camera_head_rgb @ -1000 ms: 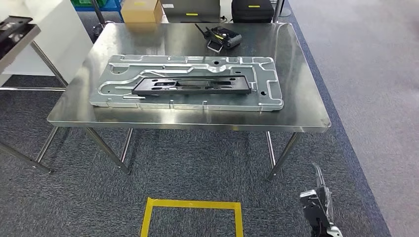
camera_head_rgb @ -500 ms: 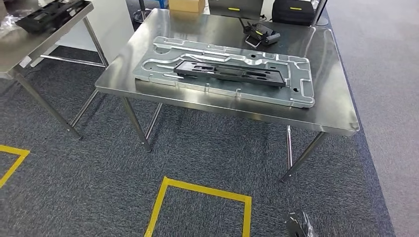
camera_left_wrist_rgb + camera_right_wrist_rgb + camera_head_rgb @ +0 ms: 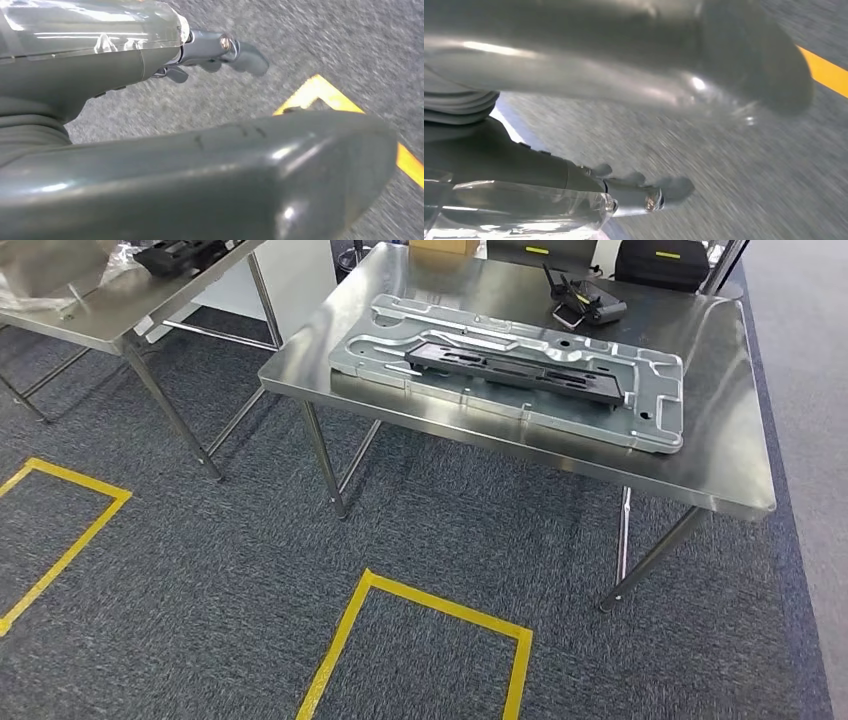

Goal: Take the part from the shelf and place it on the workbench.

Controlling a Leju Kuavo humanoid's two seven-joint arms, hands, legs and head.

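Grey carpet (image 3: 200, 620) marked with yellow tape outlines (image 3: 420, 640) fills the lower part of the head view, and a steel desk (image 3: 720, 460) stands beyond it on thin legs. On that desk lies a large silver metal plate (image 3: 655, 410) with raised ribs and channels, and on top of the plate rests the part (image 3: 520, 365), a long, flat black frame with cut-out openings, set lengthwise along the plate. A black handheld device (image 3: 585, 308) sits farther back on the same desk. A second steel desk (image 3: 90, 310) stands off to the left with another dark object (image 3: 180, 255) on it. From the left wrist, the left hand (image 3: 210, 50) hangs over the carpet beside a yellow tape corner (image 3: 320, 95), its dark fingers (image 3: 247, 57) loosely apart and holding nothing; the part is well away from it. From the right wrist, blurred, the right hand (image 3: 639, 192) likewise hangs above the carpet near a yellow stripe (image 3: 824, 72), fingers (image 3: 676, 187) apart, nothing in them, well apart from the part.
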